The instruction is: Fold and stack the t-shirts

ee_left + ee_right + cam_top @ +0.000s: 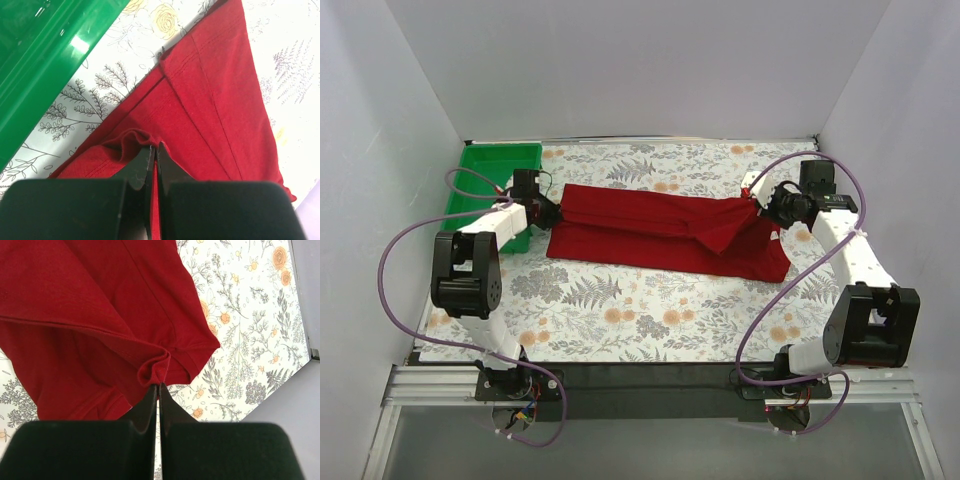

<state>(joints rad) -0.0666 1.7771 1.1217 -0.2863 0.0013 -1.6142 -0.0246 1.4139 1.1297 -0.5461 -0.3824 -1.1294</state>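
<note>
A dark red t-shirt [660, 230] lies stretched across the table, partly folded lengthwise. My left gripper [548, 212] is shut on its left edge; in the left wrist view the jaws [155, 150] pinch a raised fold of the red cloth [210, 90]. My right gripper [760, 207] is shut on its right end, lifted slightly; in the right wrist view the jaws [159, 386] pinch a bunched fold of the shirt [90, 300] near a hemmed sleeve edge. Only one t-shirt shows.
A green plastic tray [490, 180] stands at the back left, right beside my left gripper; its wall also shows in the left wrist view [45, 60]. The table has a floral cloth [650, 310]. White walls enclose the back and sides.
</note>
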